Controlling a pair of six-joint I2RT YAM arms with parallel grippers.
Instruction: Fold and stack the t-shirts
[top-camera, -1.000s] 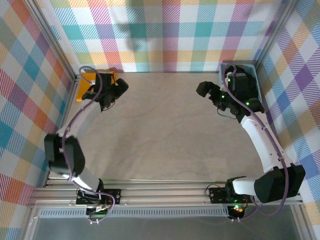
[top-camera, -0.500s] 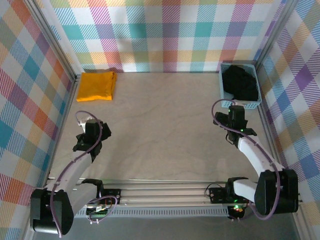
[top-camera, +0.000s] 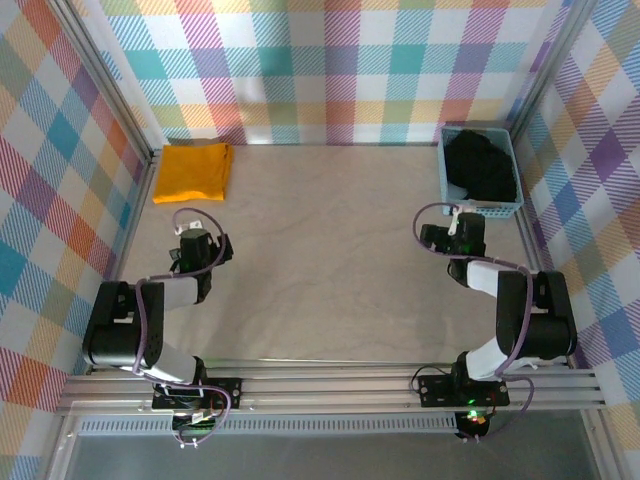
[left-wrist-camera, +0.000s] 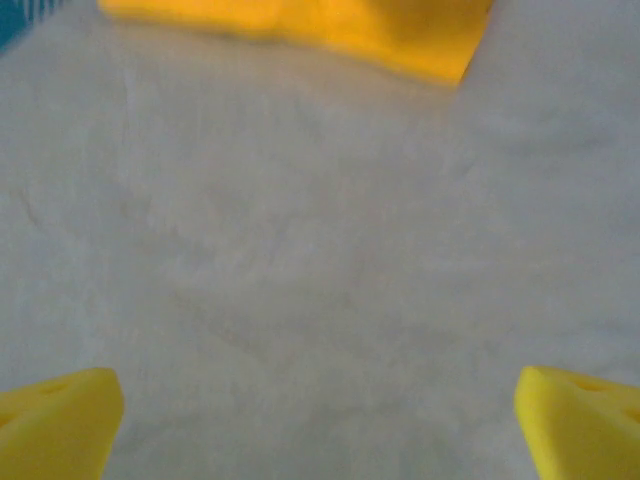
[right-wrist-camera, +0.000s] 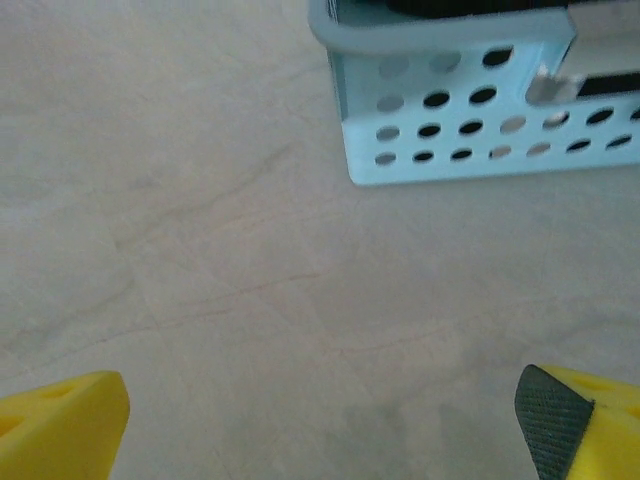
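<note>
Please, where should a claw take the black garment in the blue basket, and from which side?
Probably from straight above, since the walls of the basket close off every side. Pinch a raised fold near the middle of the black garment: it lies bunched, with no flat edge showing.
</note>
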